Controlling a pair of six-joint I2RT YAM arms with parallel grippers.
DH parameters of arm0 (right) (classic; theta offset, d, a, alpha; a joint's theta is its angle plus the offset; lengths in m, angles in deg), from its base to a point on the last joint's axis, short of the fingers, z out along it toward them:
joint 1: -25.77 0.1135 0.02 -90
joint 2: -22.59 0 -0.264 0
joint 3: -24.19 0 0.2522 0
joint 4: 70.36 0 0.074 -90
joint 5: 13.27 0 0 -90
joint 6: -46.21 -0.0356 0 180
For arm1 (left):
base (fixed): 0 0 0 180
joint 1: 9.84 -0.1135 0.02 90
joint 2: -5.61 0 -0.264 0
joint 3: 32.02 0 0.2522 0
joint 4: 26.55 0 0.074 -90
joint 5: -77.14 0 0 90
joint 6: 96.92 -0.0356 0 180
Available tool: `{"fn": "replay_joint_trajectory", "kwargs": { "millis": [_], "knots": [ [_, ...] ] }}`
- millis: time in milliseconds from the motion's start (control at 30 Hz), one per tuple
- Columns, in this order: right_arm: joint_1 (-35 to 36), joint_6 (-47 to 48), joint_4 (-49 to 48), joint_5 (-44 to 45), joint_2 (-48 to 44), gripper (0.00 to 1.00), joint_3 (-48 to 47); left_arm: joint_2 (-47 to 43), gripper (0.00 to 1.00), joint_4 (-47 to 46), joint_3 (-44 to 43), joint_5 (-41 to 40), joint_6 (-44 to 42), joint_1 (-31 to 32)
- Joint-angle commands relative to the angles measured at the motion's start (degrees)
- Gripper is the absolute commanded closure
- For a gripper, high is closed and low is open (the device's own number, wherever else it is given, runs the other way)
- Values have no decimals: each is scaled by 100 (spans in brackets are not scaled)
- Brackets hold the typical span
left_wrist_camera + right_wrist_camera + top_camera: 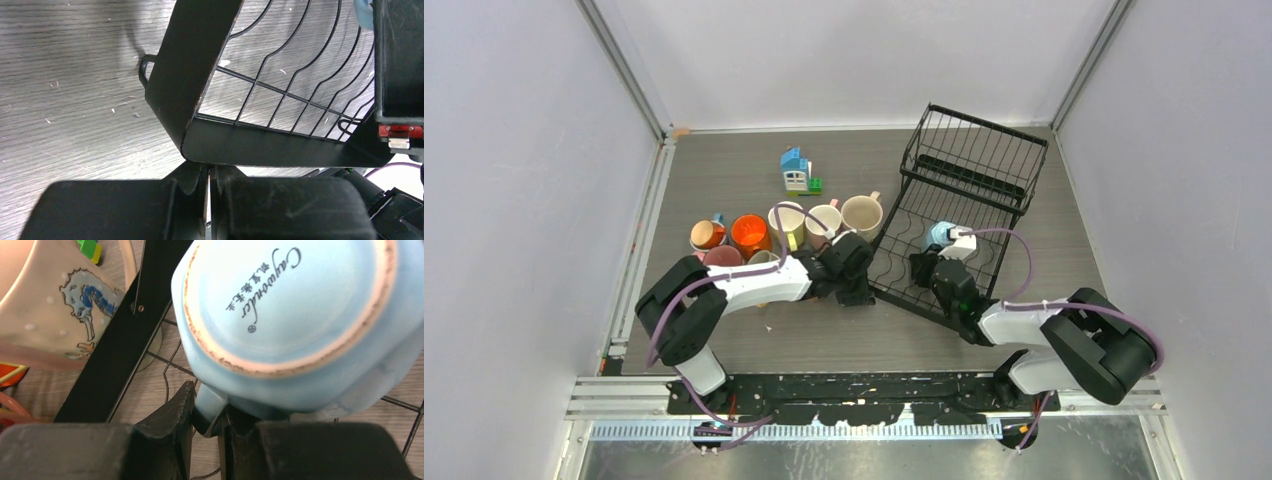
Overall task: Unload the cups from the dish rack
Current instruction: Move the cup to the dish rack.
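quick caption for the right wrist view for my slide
Right gripper pinching a light blue ceramic mug, base toward the camera, over the black wire dish rack, a cream seahorse mug beyond.

Eight cups point(749, 233) can be counted, one blue cup point(939, 235) among them and perhaps more hidden, plus one rack point(984, 160), one toy house point(796, 170) and two arms point(764, 282).

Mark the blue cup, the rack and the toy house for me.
blue cup point(295, 315): right wrist view, on its underside.
rack point(280, 147): left wrist view, on its bottom frame bar.
toy house point(795, 170): top view, on its middle.
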Motion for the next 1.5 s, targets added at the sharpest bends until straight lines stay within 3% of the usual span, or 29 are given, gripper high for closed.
{"fn": "replay_joint_trajectory", "kwargs": {
  "millis": [0, 467, 967, 1133, 1467],
  "knots": [
    [126, -59, 556, 210, -388, 85, -16, 98, 98, -769, -8, -499, 123, -99],
    [378, -210, 1332, 368, -940, 84, 89, 168, 95, -826, 0, -464, 154, -97],
    [405, -912, 2382, 784, -1287, 49, -95, 78, 85, -832, 112, -408, 105, -92],
    [404, -1185, 2916, 918, -1442, 43, -291, 59, 83, -834, 106, -386, 92, -90],
    [415, -1444, 3175, 884, -1612, 42, -399, 18, 82, -814, 138, -398, 83, -90]
  ]
}}
